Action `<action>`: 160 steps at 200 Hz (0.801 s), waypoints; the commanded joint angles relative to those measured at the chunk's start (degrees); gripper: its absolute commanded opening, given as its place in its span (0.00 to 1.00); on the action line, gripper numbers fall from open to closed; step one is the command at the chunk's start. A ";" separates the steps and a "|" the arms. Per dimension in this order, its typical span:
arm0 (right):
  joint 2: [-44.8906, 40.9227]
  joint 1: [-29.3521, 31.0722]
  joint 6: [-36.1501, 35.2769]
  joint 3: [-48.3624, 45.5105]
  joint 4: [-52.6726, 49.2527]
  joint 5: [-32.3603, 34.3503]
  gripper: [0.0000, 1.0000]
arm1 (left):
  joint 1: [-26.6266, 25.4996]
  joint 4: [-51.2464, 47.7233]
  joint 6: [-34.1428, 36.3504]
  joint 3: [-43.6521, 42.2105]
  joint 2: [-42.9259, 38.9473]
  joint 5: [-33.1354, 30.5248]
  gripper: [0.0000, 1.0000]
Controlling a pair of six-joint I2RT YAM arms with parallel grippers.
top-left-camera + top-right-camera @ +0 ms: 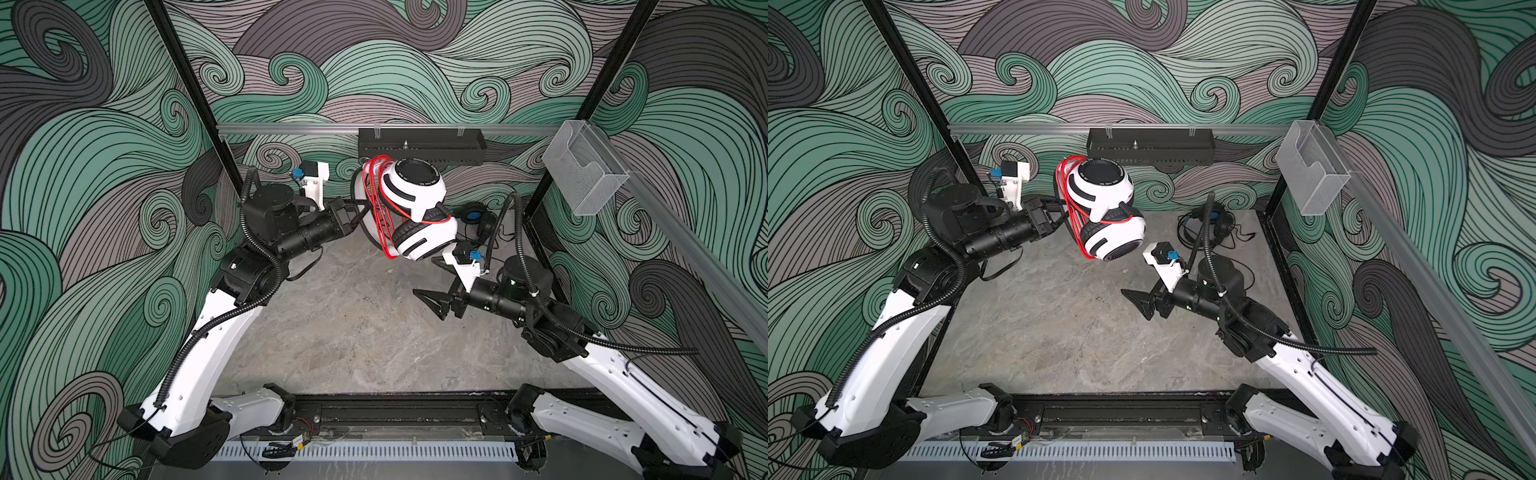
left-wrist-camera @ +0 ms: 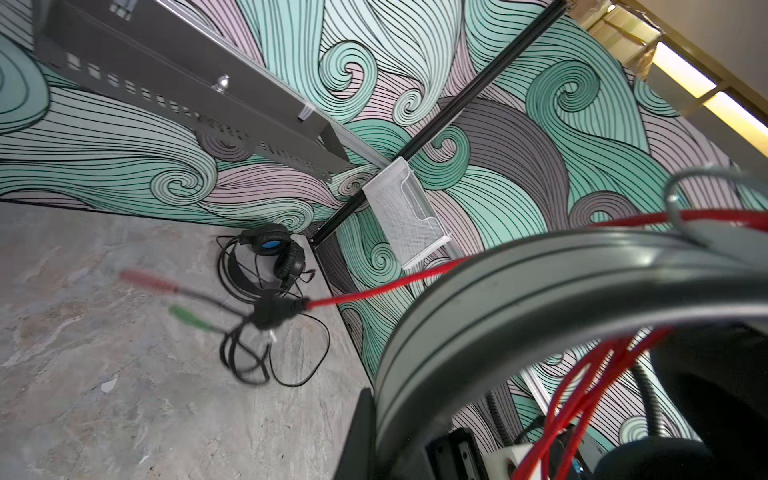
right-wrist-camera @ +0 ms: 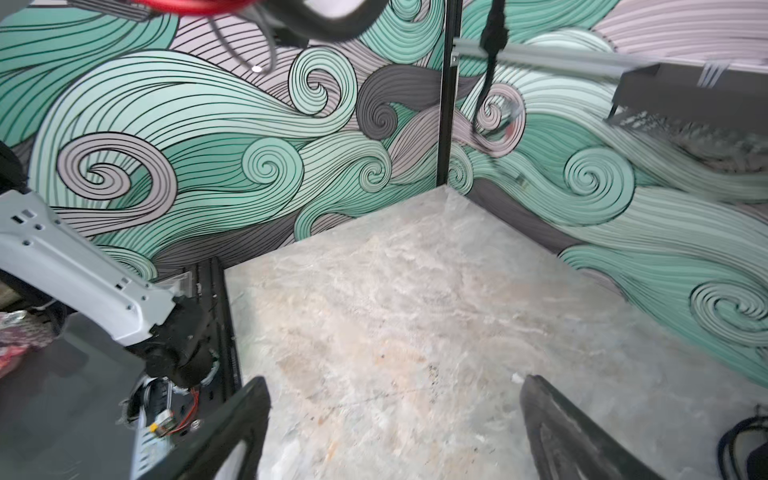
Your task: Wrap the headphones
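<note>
In both top views the white headphones point(image 1: 415, 203) point(image 1: 1100, 195) hang above the table's back middle, black ear pads together. The red cord point(image 1: 376, 208) point(image 1: 1069, 195) is looped in several turns around the headband. My left gripper point(image 1: 358, 211) point(image 1: 1059, 212) is shut on that headband point(image 2: 498, 299). The cord's plug end point(image 2: 274, 311) dangles free, blurred. My right gripper point(image 1: 428, 303) point(image 1: 1138, 305) point(image 3: 395, 415) is open and holds nothing, high over the table in front of the white pair. The black headphones point(image 1: 478, 220) point(image 1: 1208, 224) point(image 2: 270, 257) lie at the back right corner with their black cord loose.
A black tray point(image 1: 419, 145) hangs on the back rail just behind the raised headphones. A silver-grey mesh bin point(image 1: 582, 174) is fixed to the right rail. Black frame posts point(image 1: 540, 199) stand at the back corners of the marble tabletop point(image 1: 353, 332).
</note>
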 commanded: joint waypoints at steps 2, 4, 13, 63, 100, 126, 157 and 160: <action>3.33 -1.07 -0.62 3.27 3.63 -2.18 1.00 | -0.01 3.48 -1.94 4.12 0.31 5.24 0.00; 3.60 -1.04 -0.74 3.62 3.63 -2.30 1.00 | 0.03 3.41 -1.87 4.23 0.39 5.36 0.00; 4.70 -1.11 -1.35 5.05 3.76 -2.65 1.00 | 0.01 3.32 -2.19 4.47 0.49 5.61 0.00; 7.60 -1.43 -2.44 9.01 4.87 -6.66 1.00 | -0.39 3.25 -3.40 5.44 1.51 9.07 0.00; 10.50 -1.49 -2.65 11.04 6.64 -5.89 1.00 | -0.83 3.98 -4.07 5.14 1.89 9.70 0.00; 14.23 -1.52 -2.36 13.13 8.55 -6.11 1.00 | -1.27 4.80 -4.77 5.41 2.48 9.89 0.00; 16.49 -1.50 -3.44 14.60 8.97 -3.20 1.00 | -1.54 5.14 -4.95 5.79 2.55 9.54 0.00; 16.57 -1.52 -3.55 14.60 9.16 -2.81 1.00 | -1.57 5.18 -5.00 5.79 2.54 9.49 0.00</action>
